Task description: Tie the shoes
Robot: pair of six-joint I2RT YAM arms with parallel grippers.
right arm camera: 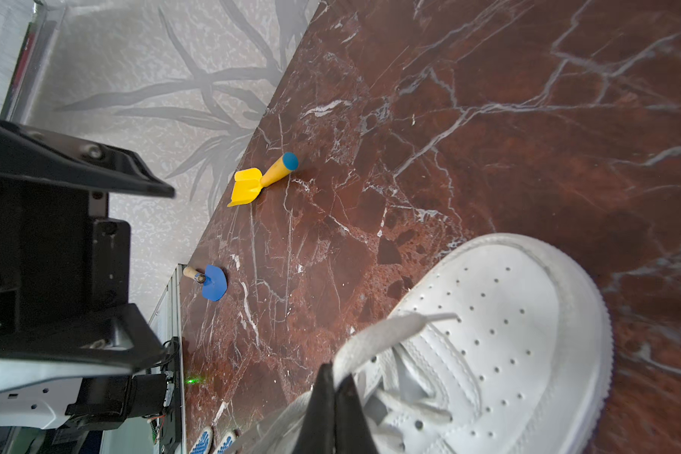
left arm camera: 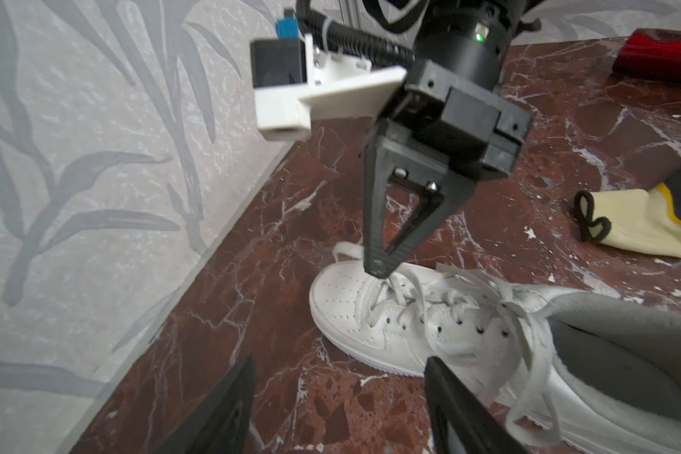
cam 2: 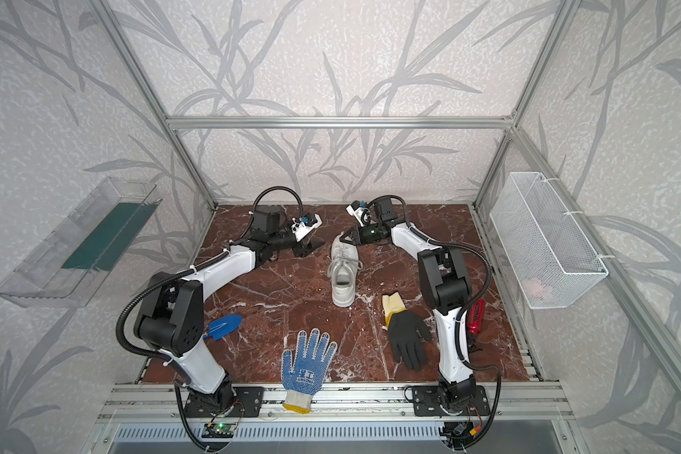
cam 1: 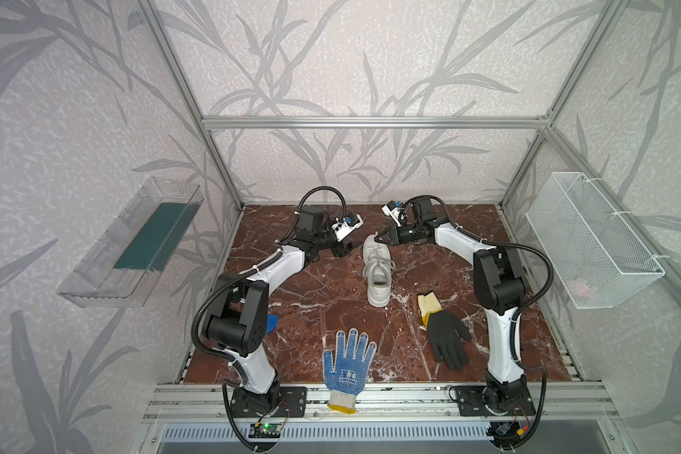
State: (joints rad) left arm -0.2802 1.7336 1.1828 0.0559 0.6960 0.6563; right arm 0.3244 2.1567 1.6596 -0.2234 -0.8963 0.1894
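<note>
pinching shoes' (cam 1: 378,275) lace (right arm camera: 390,330) with right gripper (right arm camera: 333,371); left gripper (left arm camera: 339,365) spread; blue-dotted glove (cam 1: 348,361) logo illegible.

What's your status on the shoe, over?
Copy, left tool open and empty beside the toe; right tool shut on a lace at the toe. The shoe sits upright. A black glove lies nearby, not touching.

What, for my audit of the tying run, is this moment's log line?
left gripper: open, empty, beside sneaker | right gripper: shut on lace near toe | sneaker: upright on table
</note>
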